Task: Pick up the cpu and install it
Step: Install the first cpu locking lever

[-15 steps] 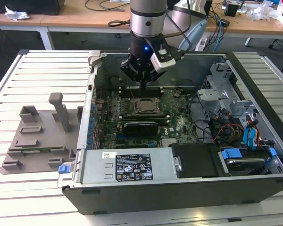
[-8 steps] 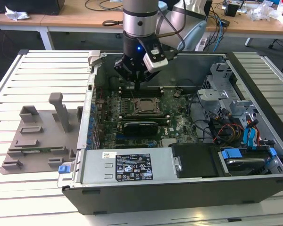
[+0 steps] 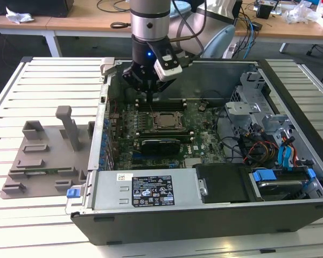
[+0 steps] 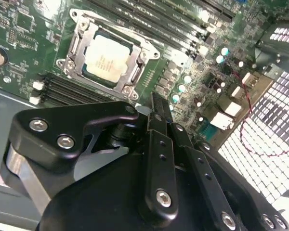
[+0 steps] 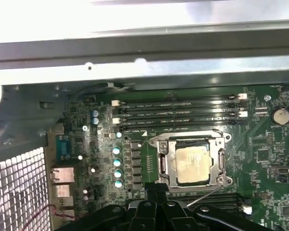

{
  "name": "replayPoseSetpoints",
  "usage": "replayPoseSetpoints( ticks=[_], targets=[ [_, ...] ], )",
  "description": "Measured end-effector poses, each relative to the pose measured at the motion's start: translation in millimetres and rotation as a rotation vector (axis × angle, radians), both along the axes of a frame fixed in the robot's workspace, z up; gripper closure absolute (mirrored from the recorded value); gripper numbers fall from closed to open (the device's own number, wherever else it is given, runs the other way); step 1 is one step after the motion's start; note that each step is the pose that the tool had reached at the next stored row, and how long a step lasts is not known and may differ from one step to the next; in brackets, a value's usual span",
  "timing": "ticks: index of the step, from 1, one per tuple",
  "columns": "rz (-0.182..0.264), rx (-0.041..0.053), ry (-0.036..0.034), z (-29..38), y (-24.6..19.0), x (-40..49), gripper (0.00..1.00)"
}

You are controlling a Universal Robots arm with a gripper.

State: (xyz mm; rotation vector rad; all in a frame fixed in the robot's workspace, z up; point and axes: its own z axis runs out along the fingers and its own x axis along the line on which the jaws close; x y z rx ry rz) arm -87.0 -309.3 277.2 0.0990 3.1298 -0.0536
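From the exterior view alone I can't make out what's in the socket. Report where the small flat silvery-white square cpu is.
Observer: In both wrist views the small flat silvery-white square cpu lies inside the metal-framed motherboard socket.
Operator: Say whether the pincer touches it.
Observer: No. In the first wrist view the black pincer is beside the socket, apart from the cpu.
Operator: Report anything else by the frame.
Observer: A thin metal rod slants along the socket's edge nearest the pincer.

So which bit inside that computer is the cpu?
Find the big open computer case and its green motherboard. In the middle sits a metal-framed socket, and the cpu is the flat, pale silvery square lying inside it, unlike the long dark memory slots beside it.
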Motion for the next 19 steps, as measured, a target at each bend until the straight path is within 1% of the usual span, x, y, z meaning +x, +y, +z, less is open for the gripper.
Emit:
replayPoseSetpoints(
  ticks=[2, 3, 4, 5, 6, 8, 10, 11, 12, 15, 19],
  targets=[
    [0.0, 0.0005, -0.0001, -1.3, 3.8, -8.2, 0.89],
    [0.002, 0.0007, 0.0, -3.1, 5.7, -14.4, 0.89],
    [0.005, 0.0017, -0.0001, -4.8, 6.7, -17.6, 0.89],
    [0.013, 0.0054, 0.0, -6.6, 8.4, -19.3, 0.89],
    [0.02, 0.0114, 0.0, -7.9, 11.2, -19.4, 0.89],
    [0.022, 0.0169, -0.0002, -9.6, 15.3, -19.3, 0.89],
    [0.026, 0.0278, -0.0002, -12.8, 22.0, -19.3, 0.89],
    [0.029, 0.0313, -0.0002, -13.8, 24.8, -19.3, 0.89],
    [0.033, 0.032, 0.0, -14.1, 26.4, -18.7, 0.89],
    [0.034, 0.0321, -0.0002, -14.1, 26.4, -13.9, 0.89],
    [0.034, 0.0322, 0.0001, -14.2, 26.5, -5.3, 0.89]
  ],
)
